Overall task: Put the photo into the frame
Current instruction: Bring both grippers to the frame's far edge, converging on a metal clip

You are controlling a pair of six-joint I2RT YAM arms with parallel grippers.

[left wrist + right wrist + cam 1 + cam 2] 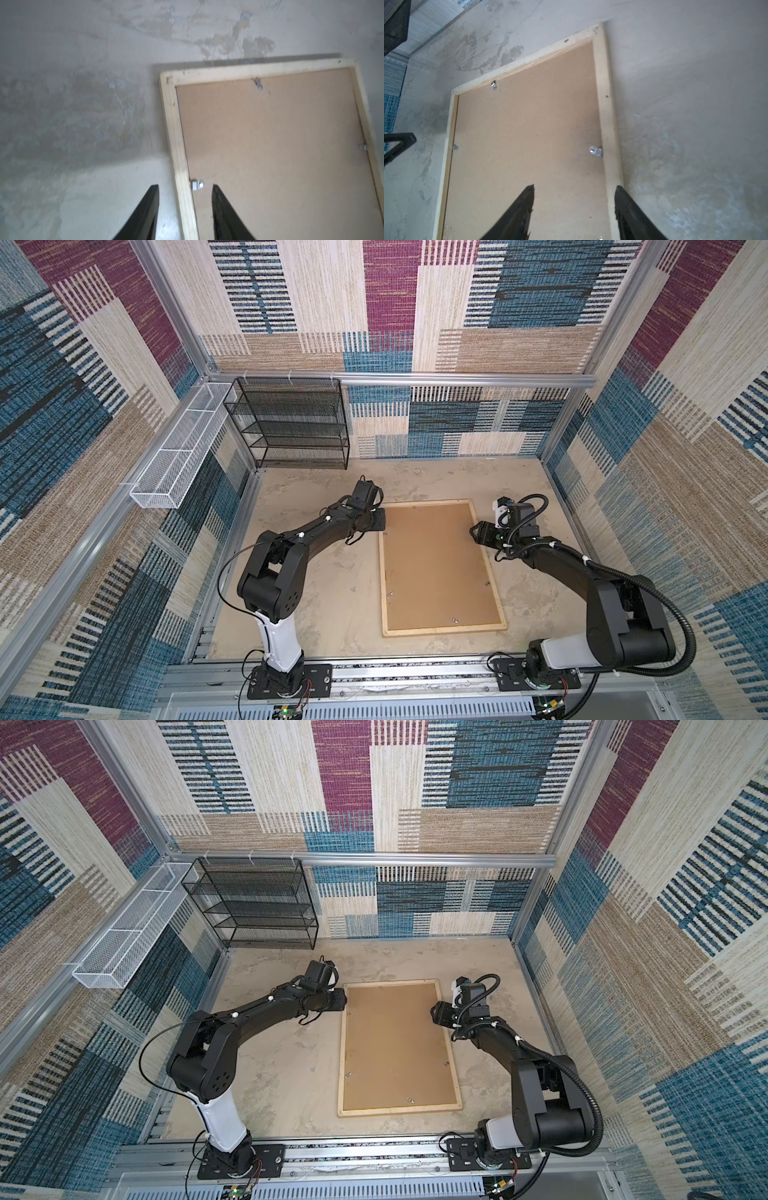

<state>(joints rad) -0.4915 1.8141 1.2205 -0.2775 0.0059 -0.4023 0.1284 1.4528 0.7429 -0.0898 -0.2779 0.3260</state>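
While both arms' fingers [145, 214] [519, 212] gape, the frame [444, 629] lies on mottled table [332, 572] — patchwork walls [395, 302].

The pale wooden frame [444, 631] lies flat, brown back upward.

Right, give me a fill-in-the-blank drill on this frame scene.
The frame lies face ___ on the table. The backing board inside it is ___. The mesh shelf at the back is ___. The left gripper and right gripper each hover near a frame strip, jaws ___.
Missing: down; brown; black; open.
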